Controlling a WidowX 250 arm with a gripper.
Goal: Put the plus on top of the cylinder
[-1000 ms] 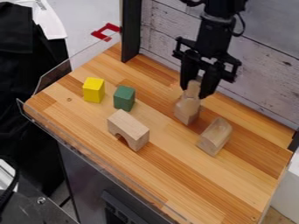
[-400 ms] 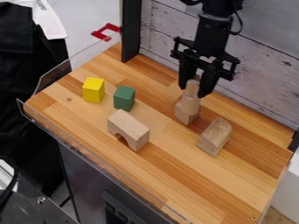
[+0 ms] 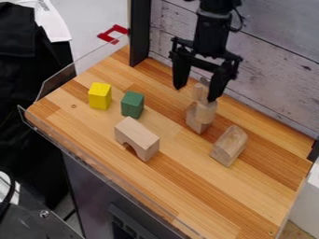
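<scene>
Fingers (image 3: 217, 84) spread wide, released, over striped wooden tabletop (image 3: 205, 191); weathered plank wall (image 3: 274, 65) behind.

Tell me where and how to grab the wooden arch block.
Come straight down from above and pinch the arch block across its narrow width, high on the long sides. It stands on its feet with the cutout underneath, so the solid part over the cutout probably holds best.
</scene>
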